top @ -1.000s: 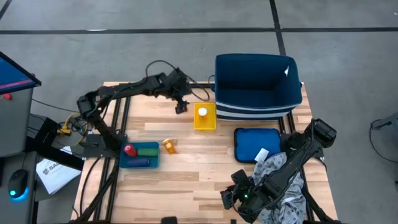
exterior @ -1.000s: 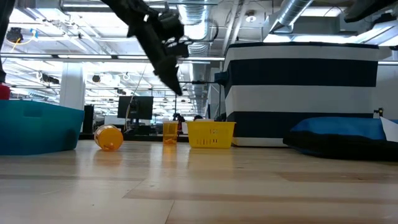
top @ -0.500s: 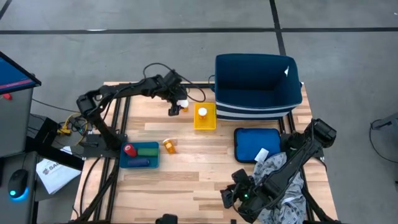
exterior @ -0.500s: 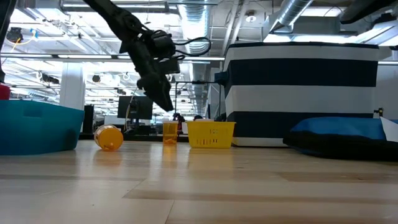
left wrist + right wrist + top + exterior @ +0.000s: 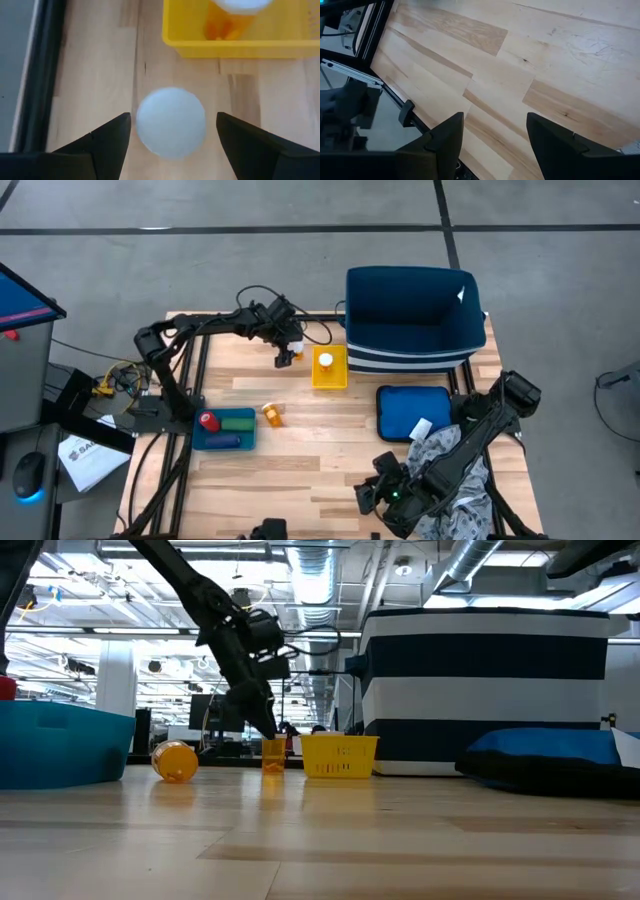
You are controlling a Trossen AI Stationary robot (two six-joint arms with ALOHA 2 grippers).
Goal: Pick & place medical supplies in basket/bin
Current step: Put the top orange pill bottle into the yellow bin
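Bottle (image 5: 171,122), orange with a white cap, stands upright on the table (image 5: 300,450) at the far side, just left of the small yellow basket (image 5: 329,370). I see its cap centred between the spread fingers of the left gripper (image 5: 284,356), which hangs directly above it without gripping.

Risk, in my judgement: the bottle is narrow and upright, so a descent slightly off centre would let one finger strike the cap and tip the bottle over, toward the basket wall or off the far edge. Closing too high would catch only the cap and allow a slip during the lift.

Left arm pose: stretched out along the far edge of the table, wrist bent downward, fingers pointing at the table.

Right gripper (image 5: 372,498) waits raised at the near right, beside the grey cloth (image 5: 450,470), fingers parted and empty.

Second bottle (image 5: 325,360) stands in the basket; third bottle (image 5: 272,415) lies mid-table.
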